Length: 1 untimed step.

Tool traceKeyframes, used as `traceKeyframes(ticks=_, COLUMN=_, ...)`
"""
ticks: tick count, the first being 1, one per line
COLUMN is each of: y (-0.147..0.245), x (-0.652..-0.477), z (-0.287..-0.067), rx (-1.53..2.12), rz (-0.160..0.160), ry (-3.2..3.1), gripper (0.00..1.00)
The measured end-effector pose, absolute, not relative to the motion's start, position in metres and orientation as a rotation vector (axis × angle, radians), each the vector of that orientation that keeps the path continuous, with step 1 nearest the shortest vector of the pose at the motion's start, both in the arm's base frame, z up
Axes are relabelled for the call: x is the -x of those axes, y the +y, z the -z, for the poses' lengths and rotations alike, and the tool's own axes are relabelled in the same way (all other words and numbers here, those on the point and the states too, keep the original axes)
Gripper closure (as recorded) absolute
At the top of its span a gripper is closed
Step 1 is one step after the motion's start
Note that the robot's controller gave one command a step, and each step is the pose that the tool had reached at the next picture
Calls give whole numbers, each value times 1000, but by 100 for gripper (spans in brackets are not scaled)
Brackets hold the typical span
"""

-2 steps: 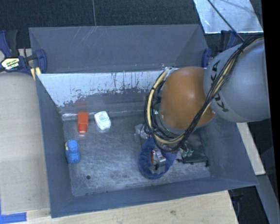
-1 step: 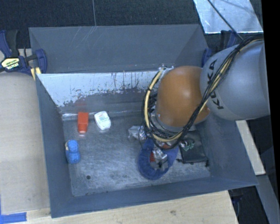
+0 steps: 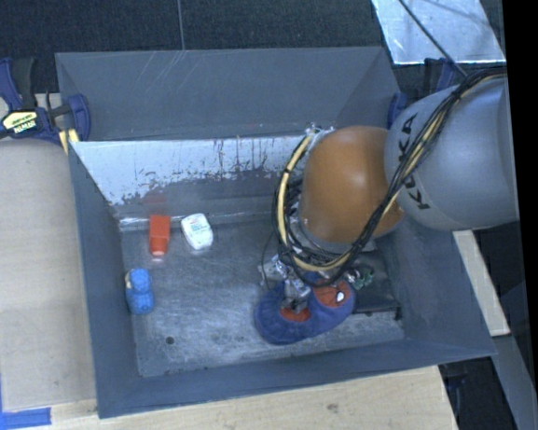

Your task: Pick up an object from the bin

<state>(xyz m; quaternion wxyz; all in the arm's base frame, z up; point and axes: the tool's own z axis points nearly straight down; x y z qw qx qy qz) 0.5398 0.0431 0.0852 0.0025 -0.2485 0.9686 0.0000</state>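
Observation:
My gripper [image 3: 292, 290] is low in the bin's front right part, pressed down onto a dark blue cloth-like thing [image 3: 280, 324] with orange-red patches on it. The fingertips sit at the top of that blue thing, close to an orange-red patch [image 3: 297, 314]. A second orange-red round piece [image 3: 333, 296] lies just right of the fingers. A flat black thing [image 3: 377, 291] lies to the right, partly under the arm.
Along the back left lie an orange-red bottle-like thing [image 3: 159, 234] and a small white block [image 3: 197, 232]. A blue knobbly toy [image 3: 140, 291] rests by the left wall. The arm's orange cover and cables hang over the bin's right half.

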Motion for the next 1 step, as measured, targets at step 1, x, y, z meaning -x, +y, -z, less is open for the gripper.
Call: traceKeyframes(ticks=1, y=56, x=-535, z=-270, rx=751, rz=2, ry=3037, gripper=100)
